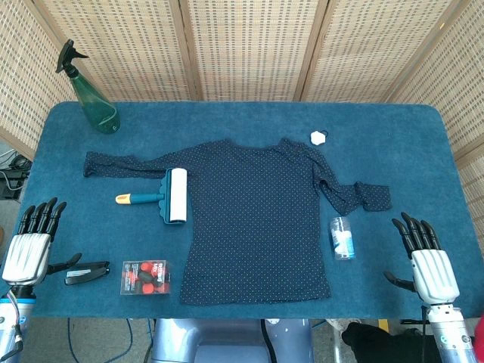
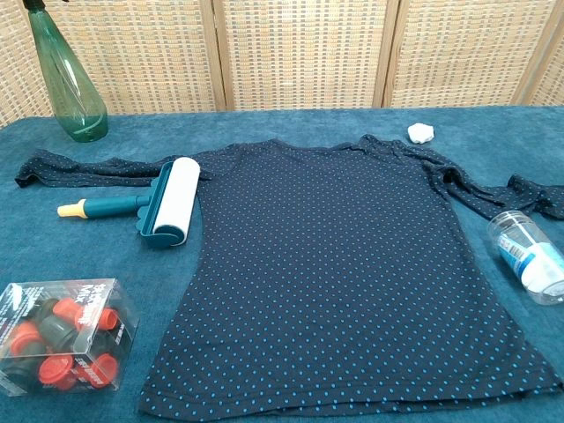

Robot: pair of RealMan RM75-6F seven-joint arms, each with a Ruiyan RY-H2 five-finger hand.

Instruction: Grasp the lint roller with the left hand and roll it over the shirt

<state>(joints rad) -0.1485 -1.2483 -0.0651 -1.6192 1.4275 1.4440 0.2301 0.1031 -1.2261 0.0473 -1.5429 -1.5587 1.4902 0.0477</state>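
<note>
Blue-carpeted table (image 1: 423,136) before woven rattan screen panels (image 1: 242,45) in wooden frames.

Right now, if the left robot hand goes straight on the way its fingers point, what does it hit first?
Probably nothing nearby: the left robot hand points up the bare table. The shirt sleeve tip looks just right of that line, depth unclear.

Bright even light, soft faint shadows, both views sharp, no glare

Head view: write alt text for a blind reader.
A dark dotted shirt lies flat on a blue table, a lint roller at its left edge. Both robot hands, left robot hand and right robot hand, rest open at the near corners.
</note>
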